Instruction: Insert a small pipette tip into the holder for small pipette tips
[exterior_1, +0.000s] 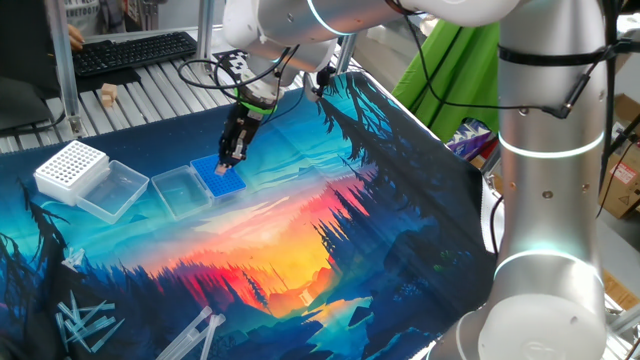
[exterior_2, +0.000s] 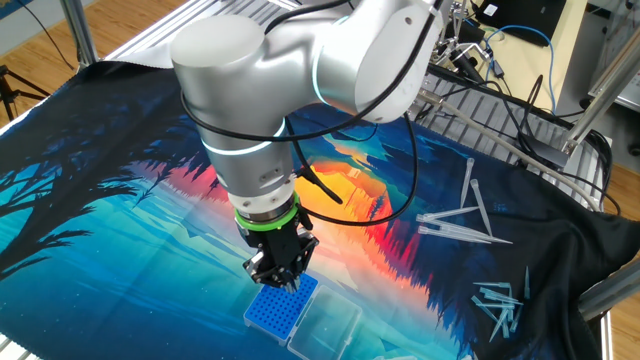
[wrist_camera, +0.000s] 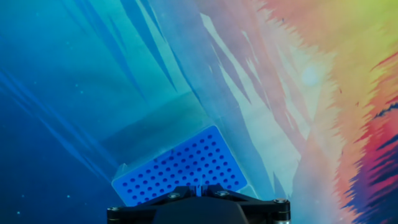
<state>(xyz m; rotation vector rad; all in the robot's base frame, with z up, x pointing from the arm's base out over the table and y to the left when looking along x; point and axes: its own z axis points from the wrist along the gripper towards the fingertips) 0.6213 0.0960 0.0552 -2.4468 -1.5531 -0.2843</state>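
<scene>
Only one fixed view shows the white gridded rack (exterior_1: 70, 168) and keyboard (exterior_1: 133, 52); both show loose tips (exterior_2: 452, 226) scattered on the surface's mat (exterior_2: 120, 240) — too many to count. One holder for small pipette tips (wrist_camera: 183, 169), blue, its clear lid (exterior_1: 181, 188) open beside it. The tool (exterior_2: 282, 281) hangs just above it, fingers pressed together on the small pipette tip (wrist_camera: 197, 186) — barely visible.

A mat (exterior_1: 330, 230) printed with a sunset forest, teal and blue turning orange and red, with black tree outlines, covers the bench. The small rack (wrist_camera: 186, 165) is bright blue, dotted with dark holes. The bigger gridded rack (exterior_1: 70, 168) is white. The pincer (exterior_2: 283, 277) is black.
</scene>
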